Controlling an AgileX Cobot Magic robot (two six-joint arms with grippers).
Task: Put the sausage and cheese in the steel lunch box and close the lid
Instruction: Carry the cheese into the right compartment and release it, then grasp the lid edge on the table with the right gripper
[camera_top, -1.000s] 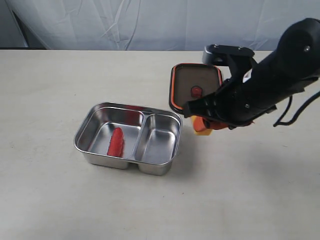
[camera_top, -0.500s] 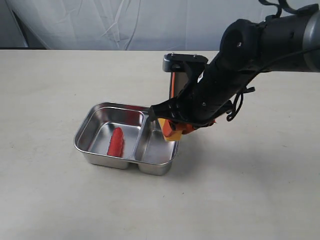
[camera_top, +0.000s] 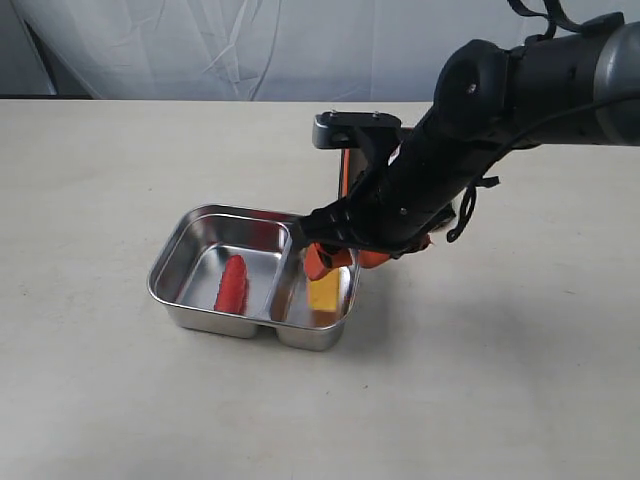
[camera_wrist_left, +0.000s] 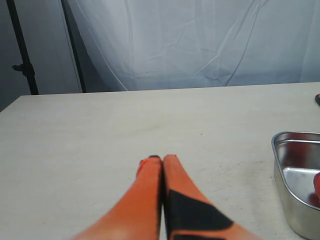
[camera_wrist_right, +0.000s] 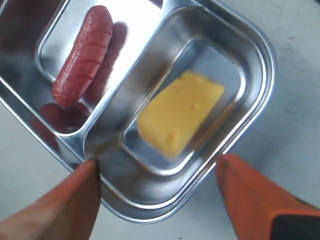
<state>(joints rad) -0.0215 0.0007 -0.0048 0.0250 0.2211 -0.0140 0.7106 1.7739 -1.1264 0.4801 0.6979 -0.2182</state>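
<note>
The steel lunch box (camera_top: 172, 262) sits left of centre on the table. The red sausage (camera_top: 232, 284) lies in its left compartment and the yellow cheese (camera_top: 323, 293) in its right one. My right gripper (camera_top: 345, 258) hangs open just above the right compartment, holding nothing. In the right wrist view the cheese (camera_wrist_right: 180, 112) and sausage (camera_wrist_right: 82, 55) lie in the box (camera_wrist_right: 260, 55), beyond my spread right gripper (camera_wrist_right: 157, 160). The lid (camera_top: 343, 185) is mostly hidden behind the right arm, with only an orange edge showing. My left gripper (camera_wrist_left: 159, 159) is shut and empty over bare table, the box (camera_wrist_left: 295, 145) off to its side.
A white cloth backdrop hangs behind the table. The right arm's dark bulk reaches in from the upper right and crosses over the lid. A dark stand pole (camera_wrist_left: 22, 50) rises beyond the table in the left wrist view.
The right arm carried the cheese leftward over the box and let it go. The cheese now lies in the right compartment and the gripper is open.
</note>
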